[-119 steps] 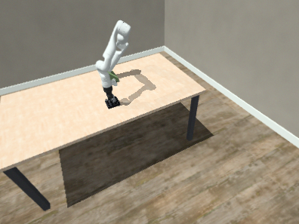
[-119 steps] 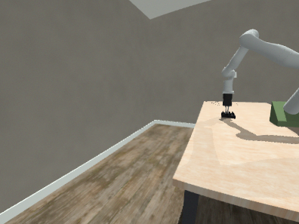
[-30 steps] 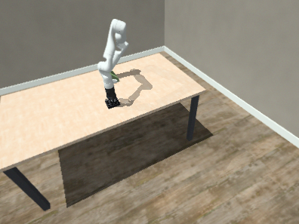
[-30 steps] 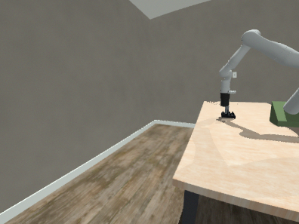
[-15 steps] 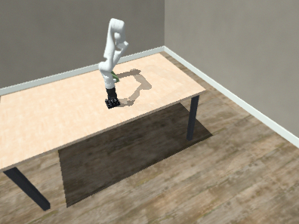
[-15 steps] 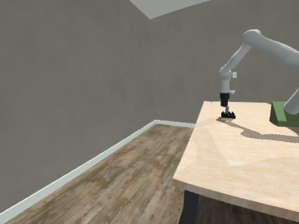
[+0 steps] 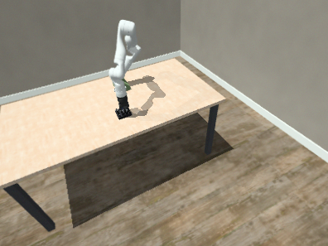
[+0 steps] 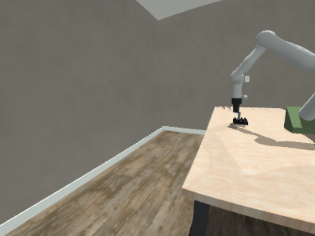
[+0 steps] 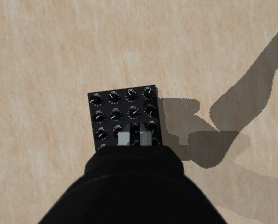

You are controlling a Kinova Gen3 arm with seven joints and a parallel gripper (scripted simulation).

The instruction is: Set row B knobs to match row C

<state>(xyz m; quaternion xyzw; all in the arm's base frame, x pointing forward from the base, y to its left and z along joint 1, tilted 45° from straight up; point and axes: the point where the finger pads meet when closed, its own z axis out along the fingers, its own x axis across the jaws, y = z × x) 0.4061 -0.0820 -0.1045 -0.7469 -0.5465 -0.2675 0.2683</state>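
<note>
Near the front edge of the table (image 7: 74,132) (image 8: 254,162) (image 9: 45,60), in the top view, the arm (image 7: 120,57) (image 8: 248,63) reaches down, and its gripper (image 7: 123,109) (image 8: 239,116) (image 9: 135,130) ends right over the knob box (image 7: 123,114) (image 8: 241,122) (image 9: 107,107). The black body of the gripper hides part of the box, and the fingers are too small to make out here.

From the exterior view, the gripper points straight down, with a pale finger low over the box, among or just above the knobs; whether it touches one I cannot tell. The box sits flat on the table below it, well apart from the green block (image 8: 294,120) near the arm's lower part.

Through the wrist view, the two pale fingers stand a little way apart, a narrow dark gap between them. They are over the lower, right-hand part of the box as pictured, around the third knob across from the left. Something dark lies in line with the gap, but I cannot tell whether the fingers grip a knob or merely stand on either side of one. The box is turned slightly in this view and extends beyond the fingers to the left and upward. Two full rows of knobs show above them; a third is partly covered, and the gripper hides most of the nearest row. Shadows (image 9: 207,147) fall on the table to the right.
</note>
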